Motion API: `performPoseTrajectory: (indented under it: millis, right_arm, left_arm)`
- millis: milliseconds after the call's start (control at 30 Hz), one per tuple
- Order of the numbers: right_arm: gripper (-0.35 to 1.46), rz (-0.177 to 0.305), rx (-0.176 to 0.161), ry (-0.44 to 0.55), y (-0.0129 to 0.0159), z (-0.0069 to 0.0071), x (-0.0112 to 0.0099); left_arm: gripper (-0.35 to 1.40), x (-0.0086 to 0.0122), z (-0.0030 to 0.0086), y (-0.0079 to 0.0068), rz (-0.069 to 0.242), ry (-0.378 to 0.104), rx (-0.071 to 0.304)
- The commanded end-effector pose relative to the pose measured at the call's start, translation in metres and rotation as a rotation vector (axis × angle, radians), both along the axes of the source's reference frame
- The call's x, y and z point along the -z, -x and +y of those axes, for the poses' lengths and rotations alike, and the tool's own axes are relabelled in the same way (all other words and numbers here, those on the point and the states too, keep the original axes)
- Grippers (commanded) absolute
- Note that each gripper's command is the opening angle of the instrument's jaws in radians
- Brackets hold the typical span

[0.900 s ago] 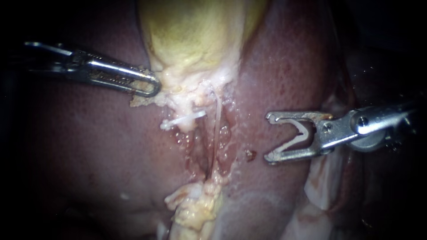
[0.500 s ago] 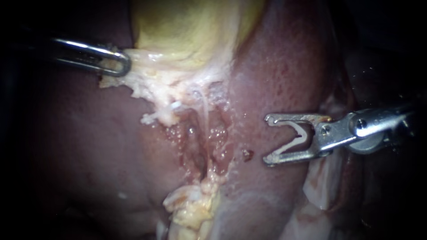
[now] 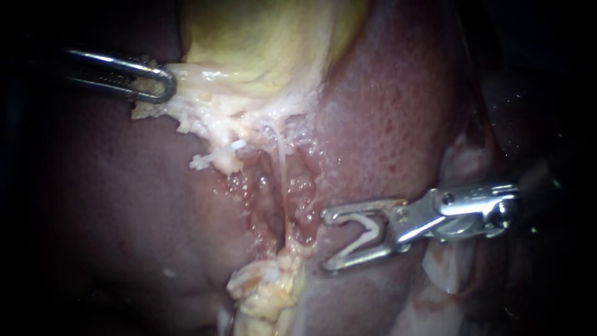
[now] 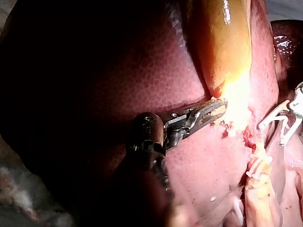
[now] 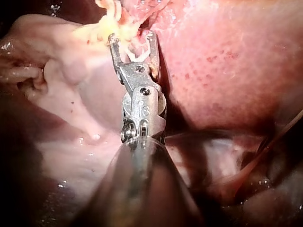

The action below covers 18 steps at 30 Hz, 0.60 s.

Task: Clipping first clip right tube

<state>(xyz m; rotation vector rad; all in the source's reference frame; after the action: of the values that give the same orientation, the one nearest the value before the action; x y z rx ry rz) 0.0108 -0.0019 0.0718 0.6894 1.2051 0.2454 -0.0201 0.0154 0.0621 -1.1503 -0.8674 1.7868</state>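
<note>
The yellow gallbladder [image 3: 267, 43] lies between lobes of red liver [image 3: 398, 112]. My left instrument [image 3: 152, 84] is shut on the pale tissue at the gallbladder's lower edge and holds it stretched to the left; the left wrist view shows the same grip, left instrument [image 4: 210, 112]. A thin pale tube [image 3: 281, 171] runs down from that tissue into the red bed. Just right of it, apart from it, my right instrument [image 3: 324, 241] stands with jaws wide apart, a white clip [image 3: 367, 231] seated between and touching both. In the right wrist view the right instrument [image 5: 132, 40] holds the clip [image 5: 135, 57] ahead of pale tissue.
A short white stub [image 3: 214, 158] sticks out left of the tube. A lump of yellow fatty tissue [image 3: 267, 289] lies below the bed. Pale folds [image 3: 448, 267] lie under the right instrument's shaft.
My left instrument pulled the gallbladder's edge up and left, stretching the tissue. My right instrument moved down and left with the clip, close to the tube.
</note>
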Motion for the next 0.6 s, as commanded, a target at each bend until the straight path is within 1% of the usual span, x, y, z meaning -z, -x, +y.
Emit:
performPoseTrajectory:
  millis: [33, 100, 167, 333, 467, 533, 600]
  right_arm:
    - [0.47, 0.007, -0.011, -0.01, -0.0004, 0.0002, -0.0004]
    - [0.48, 0.02, -0.028, -0.029, -0.0013, 0.0006, -0.0011]
    - [0.48, 0.027, -0.036, -0.039, -0.0021, 0.0008, -0.0017]
    - [0.48, 0.037, -0.063, -0.071, -0.0041, 0.0006, -0.0026]
    - [0.49, 0.079, -0.096, -0.111, -0.0055, 0.0001, -0.0026]
    - [0.5, 0.109, -0.115, -0.129, -0.0059, -0.0002, -0.0022]
    - [0.5, 0.134, -0.124, -0.152, -0.0061, -0.0007, -0.0015]
  left_arm:
    - [-0.35, 0.0, 0.0, 0.0, 0.0, 0.0, 0.0]
    - [-0.35, 0.0, 0.0, 0.0, 0.0, 0.0, 0.0]
    - [-0.35, 0.0, 0.0, 0.0, 0.001, 0.0, 0.0]
    - [-0.35, 0.0001, 0.0, 0.0001, 0.001, 0.0, 0.001]
    - [-0.35, 0.0001, 0.0, 0.0001, 0.001, 0.0, 0.001]
    - [-0.35, 0.0001, -0.0001, 0.0001, 0.001, 0.0, 0.001]
    - [-0.35, 0.0001, -0.0001, 0.0001, 0.001, 0.0, 0.001]
